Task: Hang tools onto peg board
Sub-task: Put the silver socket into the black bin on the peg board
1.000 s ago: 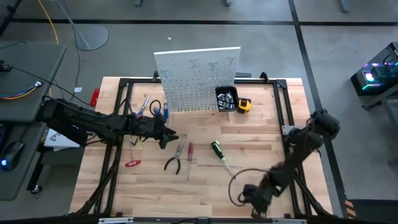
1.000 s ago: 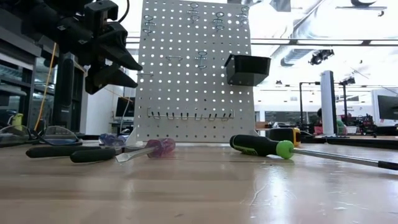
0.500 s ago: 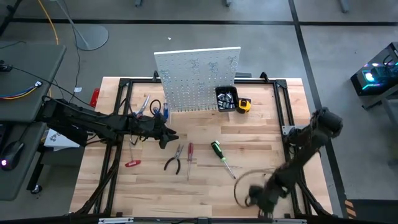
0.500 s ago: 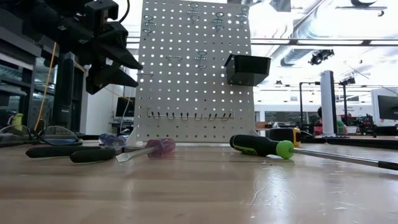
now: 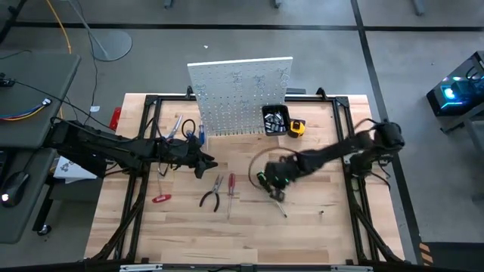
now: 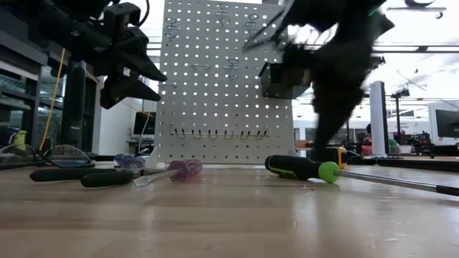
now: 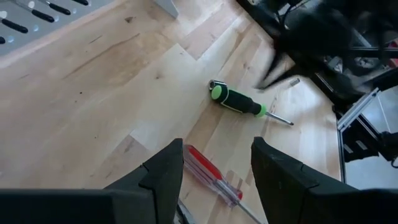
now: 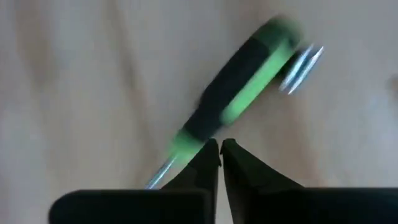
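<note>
The white peg board [image 5: 240,94] stands upright at the table's far side, with a black bin [image 5: 274,119] on it. The tools lie flat on the wood. A green-black screwdriver [image 8: 239,93] lies mid-table, and dark pliers [image 5: 212,195] and a red screwdriver [image 5: 231,185] lie to its left. A red T-handle tool lies farther left, and more tools [image 5: 185,130] lie by the board's left foot. My right gripper [image 8: 219,149], blurred in the high view [image 5: 272,177], hangs shut over the green screwdriver's handle. My left gripper [image 7: 217,168] hovers open left of centre, holding nothing.
A yellow tape measure [image 5: 296,128] sits by the bin at the board's right foot. A black metal frame [image 5: 147,136] runs around the table's edges. Bare wood lies along the near side [image 5: 249,234].
My right arm has swung fast from the table's near right corner toward the middle and far side, turning as it went. It now hangs over the green screwdriver. The screwdriver and the other tools lie where they were.
</note>
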`<state>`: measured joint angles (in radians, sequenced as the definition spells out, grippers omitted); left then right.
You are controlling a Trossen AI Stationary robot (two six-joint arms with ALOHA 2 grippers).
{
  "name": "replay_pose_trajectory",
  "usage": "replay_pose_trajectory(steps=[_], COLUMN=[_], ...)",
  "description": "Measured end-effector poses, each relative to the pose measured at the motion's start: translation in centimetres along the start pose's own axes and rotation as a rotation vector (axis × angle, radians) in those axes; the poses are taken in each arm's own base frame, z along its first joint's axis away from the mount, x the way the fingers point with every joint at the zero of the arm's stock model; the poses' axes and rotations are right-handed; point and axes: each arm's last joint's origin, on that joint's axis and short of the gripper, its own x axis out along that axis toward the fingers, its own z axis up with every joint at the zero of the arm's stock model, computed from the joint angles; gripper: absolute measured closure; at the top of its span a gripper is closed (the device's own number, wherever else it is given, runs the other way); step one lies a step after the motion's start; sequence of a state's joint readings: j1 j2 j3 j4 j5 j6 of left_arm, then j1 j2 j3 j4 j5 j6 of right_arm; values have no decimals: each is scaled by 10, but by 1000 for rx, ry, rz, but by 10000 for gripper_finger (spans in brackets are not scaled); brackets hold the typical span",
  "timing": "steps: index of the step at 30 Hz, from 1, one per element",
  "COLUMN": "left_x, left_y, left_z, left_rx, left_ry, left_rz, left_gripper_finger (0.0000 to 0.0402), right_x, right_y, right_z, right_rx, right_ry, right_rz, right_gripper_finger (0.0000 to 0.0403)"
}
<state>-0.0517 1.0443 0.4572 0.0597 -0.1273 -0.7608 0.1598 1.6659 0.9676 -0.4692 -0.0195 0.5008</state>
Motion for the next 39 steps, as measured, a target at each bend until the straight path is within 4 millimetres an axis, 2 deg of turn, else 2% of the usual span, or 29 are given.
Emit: replay_pose_trajectory(steps=[3, 5, 11, 13, 16, 20, 27, 33, 39], left_x=[0, 0, 0, 0, 0, 0, 0, 0, 0], left_y=[0, 0, 0, 0, 0, 0, 0, 0, 0], left_z=[0, 0, 0, 0, -1, -1, -1, -1, -1], left_rx=[-28, -38, -38, -38, -38, -38, -30, -46, -47], left_ry=[1, 1, 2, 2, 3, 4, 4, 5, 6], left_rz=[-1, -1, 0, -1, 0, -1, -1, -3, -3], left_gripper_finger=[229, 229, 229, 229, 229, 229, 229, 229, 229], right_x=[10, 12, 13, 13, 13, 13, 13, 12, 10], right_y=[-24, -33, -30, -24, -16, -22, -39, -43, -61], right_z=[11, 15, 25, 25, 21, 16, 17, 18, 12], right_rx=[93, 111, 77, -17, -256, -452, -714, -841, -811], right_ry=[-2, -1, -95, -120, -135, -61, 18, 36, 171], right_rz=[-40, -53, 7, 11, -74, -147, -125, -109, -215], right_gripper_finger=[364, 350, 304, 285, 256, 226, 219, 219, 219])
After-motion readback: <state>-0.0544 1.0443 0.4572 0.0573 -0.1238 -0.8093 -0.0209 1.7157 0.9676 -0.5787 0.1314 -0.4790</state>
